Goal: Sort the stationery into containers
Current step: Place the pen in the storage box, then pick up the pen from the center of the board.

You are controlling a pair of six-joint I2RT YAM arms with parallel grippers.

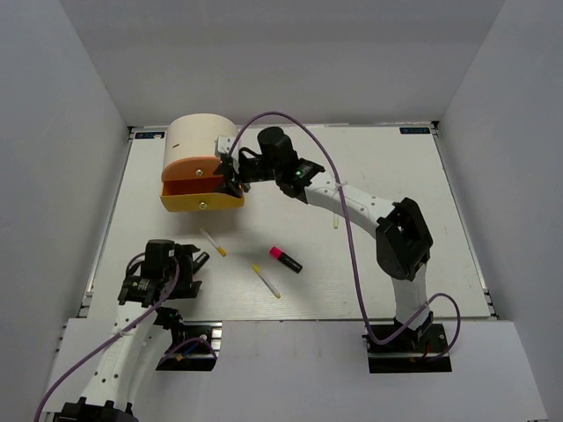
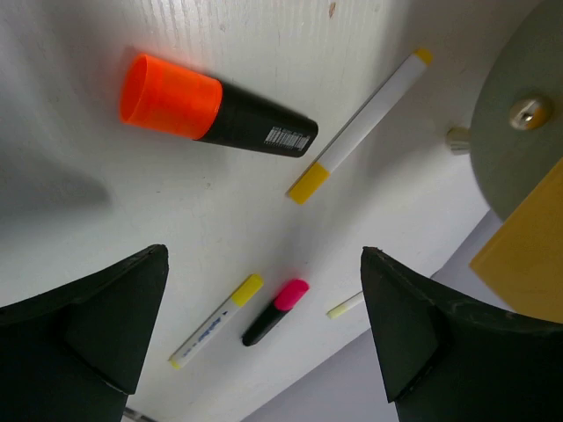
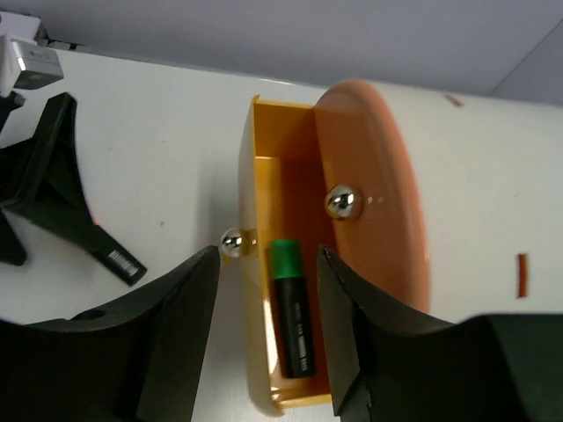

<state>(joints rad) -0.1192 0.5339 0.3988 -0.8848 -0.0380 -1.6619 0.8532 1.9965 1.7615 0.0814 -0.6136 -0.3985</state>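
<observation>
Hovering right gripper (image 1: 231,176), top view: it hung at the open yellow drawer (image 1: 202,201) of the beige cabinet (image 1: 195,139), at 11 o'clock on the surface (image 1: 317,294).
Loose stationery, top view: a white pen (image 1: 213,243), a second pen (image 1: 266,281) and a pink highlighter (image 1: 285,259) lay toward 6 o'clock; the left gripper (image 1: 192,264) was at 8 o'clock.
Left gripper, left wrist view: it was spread wide and empty (image 2: 264,255); the orange highlighter (image 2: 215,110) lay at 11 o'clock, beyond the fingertips.
Left risk: closing there would likely have caught nothing, or a finger could have nudged the round barrel and rolled it toward the white pen at 1 o'clock.
Right gripper, right wrist view: its jaws stood apart, released; the green highlighter (image 3: 295,321) lay inside the drawer at 6 o'clock.
Right risk: pulling away low could have snagged the drawer knob (image 3: 231,242) or the drawer's wall and dragged it; the orange drawer front (image 3: 378,176) at 3 o'clock stood close by.
</observation>
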